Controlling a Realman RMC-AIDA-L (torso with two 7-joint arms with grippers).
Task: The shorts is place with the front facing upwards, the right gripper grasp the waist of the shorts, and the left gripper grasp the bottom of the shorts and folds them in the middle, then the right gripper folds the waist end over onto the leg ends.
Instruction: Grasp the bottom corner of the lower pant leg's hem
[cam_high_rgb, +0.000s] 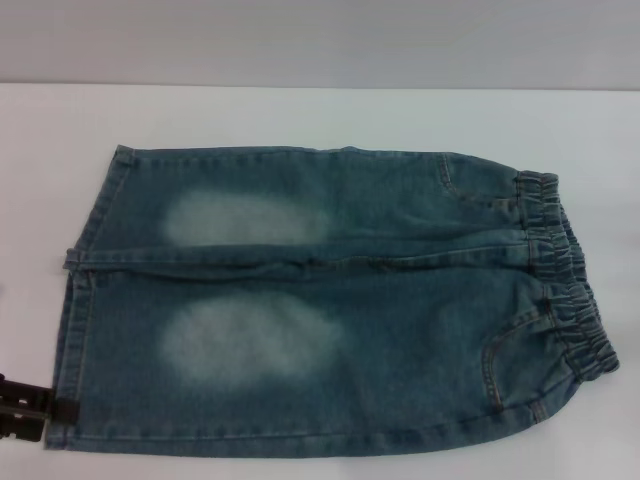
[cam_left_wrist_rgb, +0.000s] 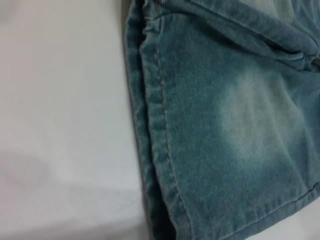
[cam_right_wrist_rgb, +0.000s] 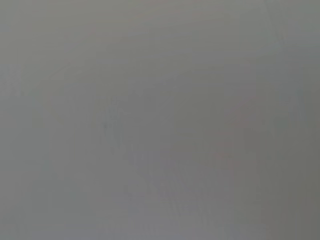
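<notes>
Blue denim shorts (cam_high_rgb: 330, 310) lie flat on the white table, front up. The elastic waist (cam_high_rgb: 565, 285) points right and the leg hems (cam_high_rgb: 75, 300) point left. Pale faded patches mark both legs. My left gripper (cam_high_rgb: 28, 407) shows as a dark part at the left edge, right beside the near leg's hem corner. The left wrist view looks down on that hem (cam_left_wrist_rgb: 160, 150) and the denim beside it. My right gripper is out of view; its wrist view shows only a plain grey surface.
The white table (cam_high_rgb: 300, 115) extends beyond the shorts at the back and on both sides. A pale wall runs along the far edge. Bare tabletop (cam_left_wrist_rgb: 60, 125) lies next to the leg hem in the left wrist view.
</notes>
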